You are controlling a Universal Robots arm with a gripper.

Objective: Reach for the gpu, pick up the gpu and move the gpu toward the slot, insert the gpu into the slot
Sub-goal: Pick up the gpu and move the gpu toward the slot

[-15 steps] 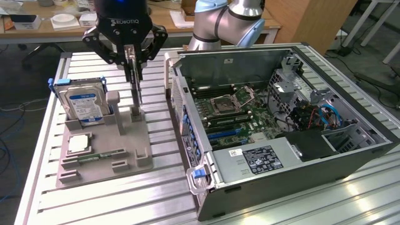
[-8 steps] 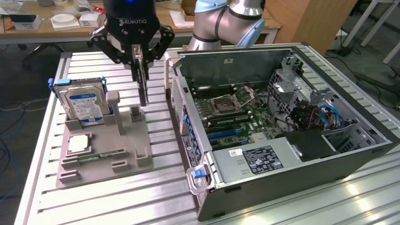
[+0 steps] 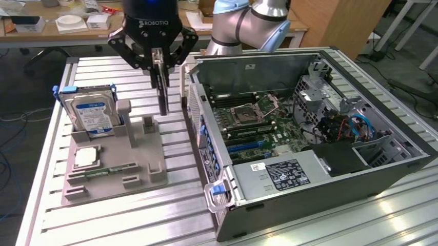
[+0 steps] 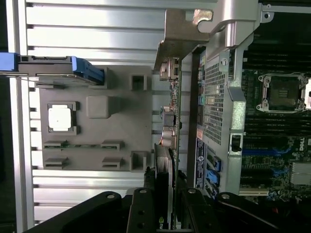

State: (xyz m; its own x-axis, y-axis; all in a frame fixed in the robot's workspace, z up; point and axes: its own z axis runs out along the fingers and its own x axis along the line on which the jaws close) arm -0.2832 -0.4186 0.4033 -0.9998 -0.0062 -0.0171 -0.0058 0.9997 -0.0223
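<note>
My gripper (image 3: 161, 64) is shut on the gpu (image 3: 163, 95), which hangs edge-on and upright as a thin dark card, lifted high over the gap between the grey holder (image 3: 130, 154) and the case. In the wrist view the gpu (image 4: 171, 121) runs out from between my black fingers (image 4: 142, 208), and its pale metal bracket (image 4: 181, 34) is at the far end, beside the case's perforated rear wall (image 4: 214, 97). The card is outside the open computer case (image 3: 308, 169), close to its near wall. The blue expansion slots (image 3: 243, 147) lie on the motherboard inside.
The grey holder also carries a blue-labelled hard drive (image 3: 92, 113), a square processor chip (image 3: 87, 156) and a narrow green memory stick (image 3: 102, 171). Cables and a drive cage (image 3: 342, 123) fill the case's right side in the exterior view. Slatted aluminium table (image 3: 123, 220) lies all around.
</note>
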